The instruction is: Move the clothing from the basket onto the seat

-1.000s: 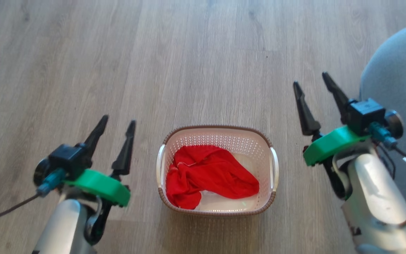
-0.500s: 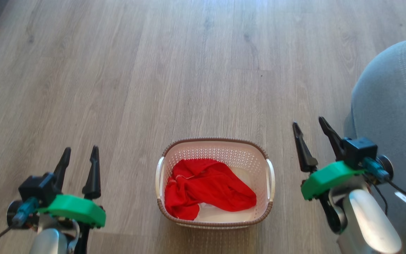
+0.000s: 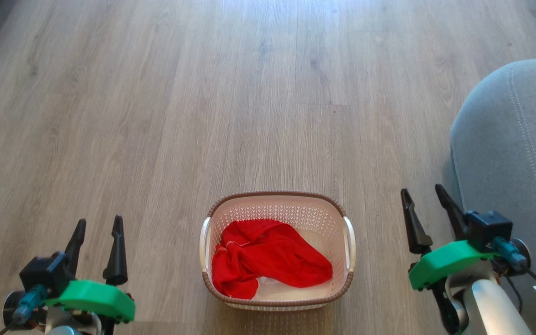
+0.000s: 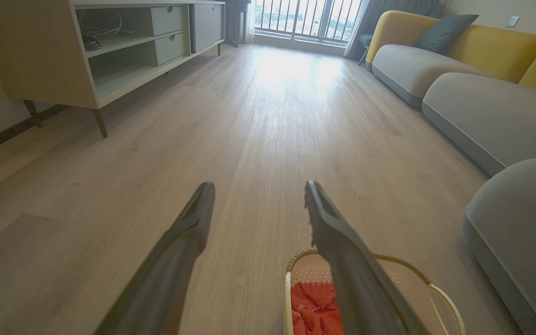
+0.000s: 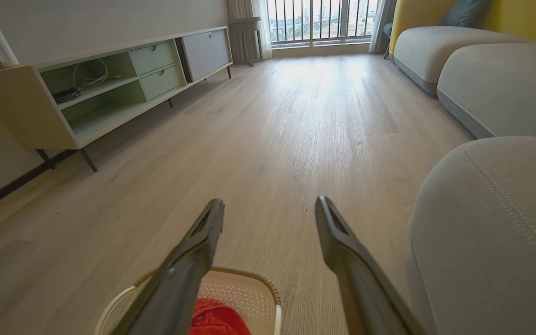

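Basket (image 3: 275, 193) bottom centre: you've one clothing heap (image 3: 268, 256) inside, one seat (image 3: 514, 149) right; left hand (image 3: 99, 220), right hand (image 3: 420, 188) both spread.

The head camera is looking steeply down at the floor (image 3: 249, 116); both wrist cameras are facing low along it toward the window (image 4: 305, 18), all sharing the basket (image 3: 277, 209).

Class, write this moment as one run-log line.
stage: pre-pick | clothing: in basket | seat: right of basket | left end effector: open, holding nothing | right end effector: open, holding nothing
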Controlling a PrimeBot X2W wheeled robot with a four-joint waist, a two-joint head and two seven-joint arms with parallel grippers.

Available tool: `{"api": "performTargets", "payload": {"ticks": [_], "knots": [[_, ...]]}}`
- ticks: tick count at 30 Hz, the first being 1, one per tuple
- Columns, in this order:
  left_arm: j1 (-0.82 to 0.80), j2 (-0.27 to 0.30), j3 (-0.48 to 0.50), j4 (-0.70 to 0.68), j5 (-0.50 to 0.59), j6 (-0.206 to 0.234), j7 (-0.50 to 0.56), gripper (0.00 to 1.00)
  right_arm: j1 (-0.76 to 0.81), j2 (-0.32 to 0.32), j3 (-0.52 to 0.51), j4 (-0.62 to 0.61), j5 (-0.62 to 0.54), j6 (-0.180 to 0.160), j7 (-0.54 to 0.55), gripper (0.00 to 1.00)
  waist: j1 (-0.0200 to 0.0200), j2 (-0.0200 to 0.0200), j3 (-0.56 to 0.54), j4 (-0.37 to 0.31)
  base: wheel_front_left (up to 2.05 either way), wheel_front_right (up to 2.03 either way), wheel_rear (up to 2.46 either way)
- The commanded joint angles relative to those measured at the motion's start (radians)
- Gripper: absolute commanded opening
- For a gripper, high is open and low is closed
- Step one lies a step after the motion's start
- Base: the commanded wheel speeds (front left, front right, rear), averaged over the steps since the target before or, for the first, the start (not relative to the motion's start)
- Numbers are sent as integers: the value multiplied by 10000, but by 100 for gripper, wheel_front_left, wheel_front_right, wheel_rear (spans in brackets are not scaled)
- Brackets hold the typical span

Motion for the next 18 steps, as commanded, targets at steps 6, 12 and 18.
{"api": "performTargets", "payload": {"ticks": [6,12,18], "knots": [[-260,9,312,-471,125,-12,-53,100,-219,59,95,-523,135,-4,-106,100,1,-1,39,-17,0,0,0],[-283,-1,101,-444,113,-12,-53,100,-296,59,194,-544,218,-4,-106,100,1,-1,126,-38,0,0,0],[-372,14,-194,-335,43,-12,-53,100,-520,60,297,-674,289,-4,-106,100,1,-1,651,-184,0,0,0]]}}
